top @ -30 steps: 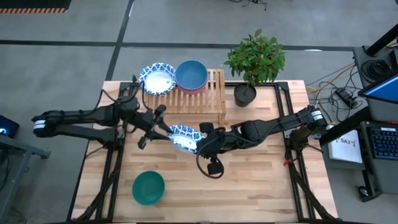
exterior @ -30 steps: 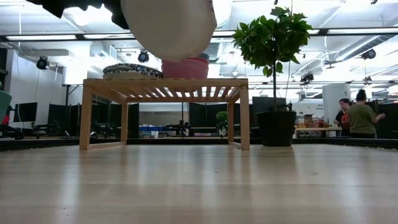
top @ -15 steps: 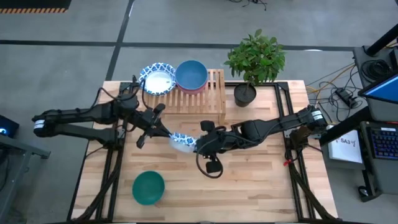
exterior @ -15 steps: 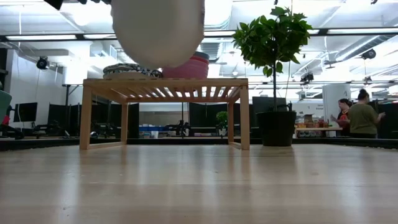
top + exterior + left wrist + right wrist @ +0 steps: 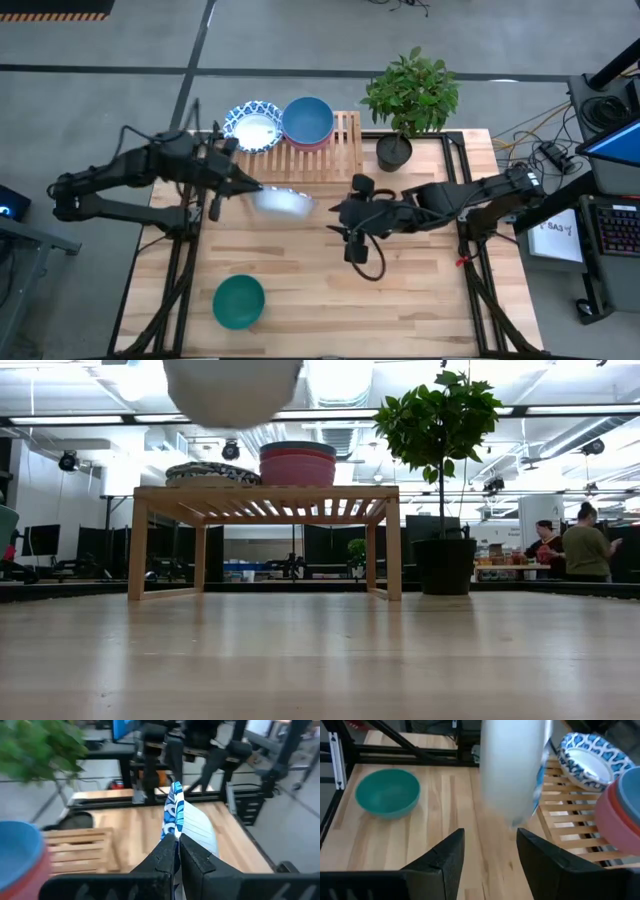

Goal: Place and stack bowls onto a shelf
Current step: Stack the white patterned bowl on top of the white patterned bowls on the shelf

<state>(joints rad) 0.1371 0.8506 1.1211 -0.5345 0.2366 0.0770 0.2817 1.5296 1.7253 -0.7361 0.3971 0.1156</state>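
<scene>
Since patterned bowl (image 5: pixel 283 203) is pinched by rim in left gripper (image 5: pixel 252 189), it is carried at frame centre, just below shelf (image 5: pixel 335 160), presumably for stacking. Right gripper (image 5: pixel 340 213) is part open, empty, right of bowl.

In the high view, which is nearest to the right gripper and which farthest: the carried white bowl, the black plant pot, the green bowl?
From the right gripper:
1. White bowl with blue patterned rim, just beside it toward the left arm, held by the left gripper.
2. Black plant pot, at the table's back edge.
3. Green bowl, near the front left.
</scene>
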